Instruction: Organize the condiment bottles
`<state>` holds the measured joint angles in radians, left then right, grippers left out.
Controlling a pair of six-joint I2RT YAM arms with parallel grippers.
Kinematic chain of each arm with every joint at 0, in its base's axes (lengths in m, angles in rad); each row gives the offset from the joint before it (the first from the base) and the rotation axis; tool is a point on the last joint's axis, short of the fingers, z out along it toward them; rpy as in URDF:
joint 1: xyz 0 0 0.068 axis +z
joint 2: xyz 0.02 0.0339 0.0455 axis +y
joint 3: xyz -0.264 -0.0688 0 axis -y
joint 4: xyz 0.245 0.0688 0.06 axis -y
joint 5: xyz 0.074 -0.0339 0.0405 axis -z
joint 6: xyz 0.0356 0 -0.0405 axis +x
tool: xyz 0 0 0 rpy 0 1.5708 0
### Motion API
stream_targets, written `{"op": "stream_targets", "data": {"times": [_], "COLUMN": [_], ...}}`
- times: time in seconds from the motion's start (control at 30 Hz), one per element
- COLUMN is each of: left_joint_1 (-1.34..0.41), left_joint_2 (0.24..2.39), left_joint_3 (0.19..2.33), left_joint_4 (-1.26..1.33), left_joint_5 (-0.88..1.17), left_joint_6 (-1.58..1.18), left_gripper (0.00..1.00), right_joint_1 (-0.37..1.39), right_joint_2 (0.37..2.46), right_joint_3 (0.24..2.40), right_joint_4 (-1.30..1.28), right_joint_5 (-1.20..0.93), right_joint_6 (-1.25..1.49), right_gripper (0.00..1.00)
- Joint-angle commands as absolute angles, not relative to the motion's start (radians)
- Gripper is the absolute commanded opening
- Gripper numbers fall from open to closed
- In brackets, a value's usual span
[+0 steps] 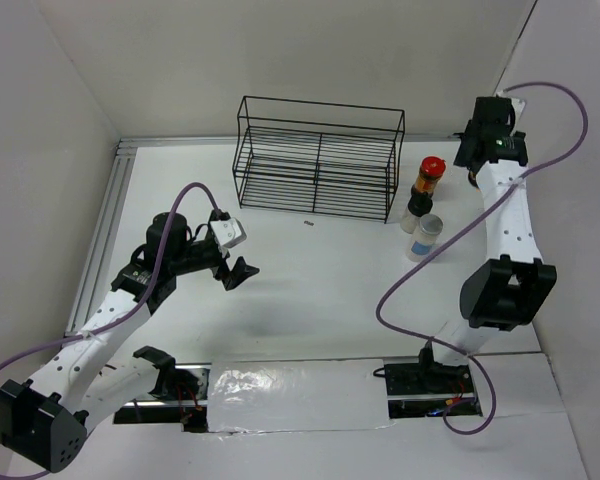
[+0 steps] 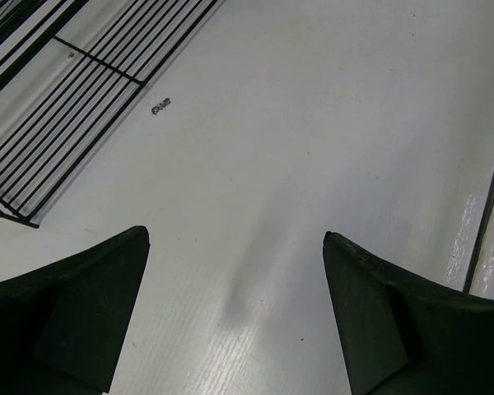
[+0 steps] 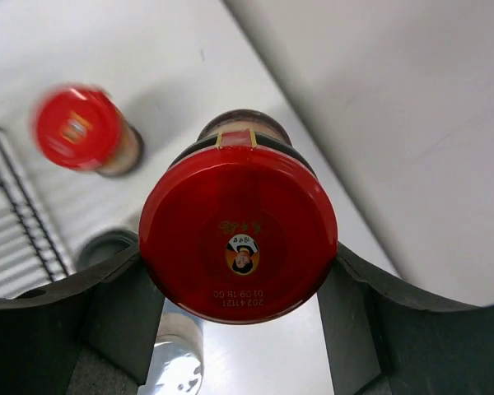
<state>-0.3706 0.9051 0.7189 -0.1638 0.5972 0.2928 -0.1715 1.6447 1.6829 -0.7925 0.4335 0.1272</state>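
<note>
Four bottles, two grippers, one wire rack [image 1: 318,158]. My right gripper [image 3: 237,257] pinches one red-capped bottle [image 3: 239,234] near the desk's [image 1: 320,290] far right corner; its body is hidden under the cap. The other red-capped bottle [image 1: 431,174], black-capped bottle [image 1: 416,211] and white bottle [image 1: 424,238] stand off the rack's right end. My left gripper [image 2: 235,239] is spread, empty.

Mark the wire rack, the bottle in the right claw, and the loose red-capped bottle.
wire rack [image 1: 319,160], top view, middle divider
held bottle [image 3: 239,243], right wrist view, cap centre
loose red-capped bottle [image 1: 433,166], top view, cap
</note>
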Motion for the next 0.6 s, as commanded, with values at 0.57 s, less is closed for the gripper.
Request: {"op": "stream_targets", "data": {"times": [0.57], "left_joint_1": [-0.364], "left_joint_2": [0.884], "left_joint_3": [0.71], "left_joint_4": [-0.147], "left_joint_5": [0.442], "left_joint_6": [0.213], "left_gripper": [0.99], "right_joint_1": [0.403], "right_joint_2": [1.775], "right_joint_3": [2.187], "right_joint_4": [-0.85], "right_joint_5": [0.305], "right_joint_6": [0.043], "right_gripper": [0.0]}}
